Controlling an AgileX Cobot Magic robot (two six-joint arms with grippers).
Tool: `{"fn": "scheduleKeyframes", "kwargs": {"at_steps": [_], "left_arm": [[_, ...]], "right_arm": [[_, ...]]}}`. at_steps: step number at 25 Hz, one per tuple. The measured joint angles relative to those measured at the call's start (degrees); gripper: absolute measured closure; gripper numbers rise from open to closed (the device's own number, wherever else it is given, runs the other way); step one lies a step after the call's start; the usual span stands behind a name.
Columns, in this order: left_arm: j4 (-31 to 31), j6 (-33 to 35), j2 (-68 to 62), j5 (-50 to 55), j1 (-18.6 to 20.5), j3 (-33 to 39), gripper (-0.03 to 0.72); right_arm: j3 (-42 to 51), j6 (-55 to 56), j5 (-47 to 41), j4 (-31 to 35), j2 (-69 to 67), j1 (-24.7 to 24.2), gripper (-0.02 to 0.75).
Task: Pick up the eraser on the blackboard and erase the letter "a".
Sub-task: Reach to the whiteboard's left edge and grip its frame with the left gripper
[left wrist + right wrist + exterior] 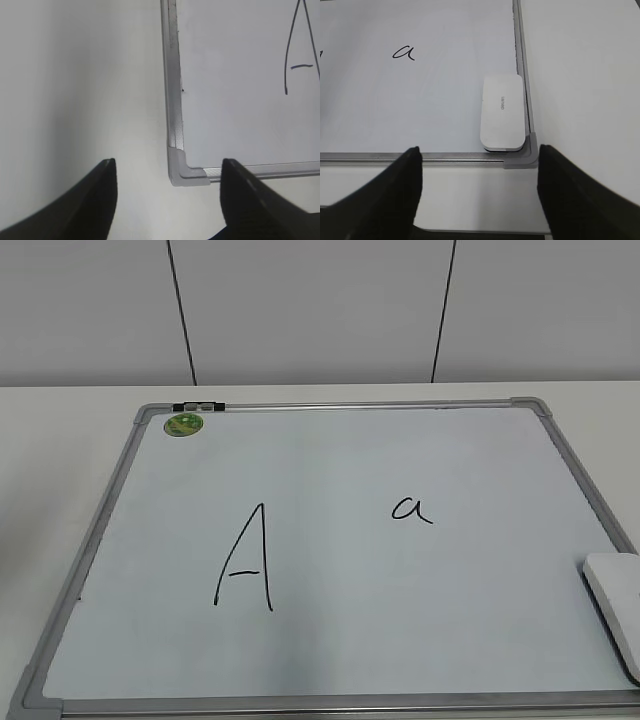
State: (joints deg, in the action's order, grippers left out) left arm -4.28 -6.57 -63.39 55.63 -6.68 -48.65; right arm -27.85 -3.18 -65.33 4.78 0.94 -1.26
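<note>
White plastic, the eraser [502, 112] is lying in the whiteboard's [330, 406] near right corner, the letter "a" [412, 509] untouched. Right gripper [479, 192] is hovering, jaws apart; left gripper [169, 195] likewise. Snug against the frame, the eraser is risking a fumbled pinch.

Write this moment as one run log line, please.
stage: before pickup | eraser: board right near corner | "a": unerased | left hand: open | right hand: open
</note>
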Motion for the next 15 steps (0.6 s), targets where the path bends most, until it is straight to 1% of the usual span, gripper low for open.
{"fn": "scheduleKeyframes", "kwargs": {"at_steps": [8, 15], "left_arm": [[-0.24, 0.0, -14.59, -1.59, 0.0, -5.69, 0.214], [0.38, 0.0, -27.75, -2.18, 0.0, -16.06, 0.214]], "right_arm": [[0.0, 0.0, 0.0, 0.0, 0.0, 0.0, 0.204], [0.0, 0.0, 0.11, 0.0, 0.0, 0.0, 0.204]]}}
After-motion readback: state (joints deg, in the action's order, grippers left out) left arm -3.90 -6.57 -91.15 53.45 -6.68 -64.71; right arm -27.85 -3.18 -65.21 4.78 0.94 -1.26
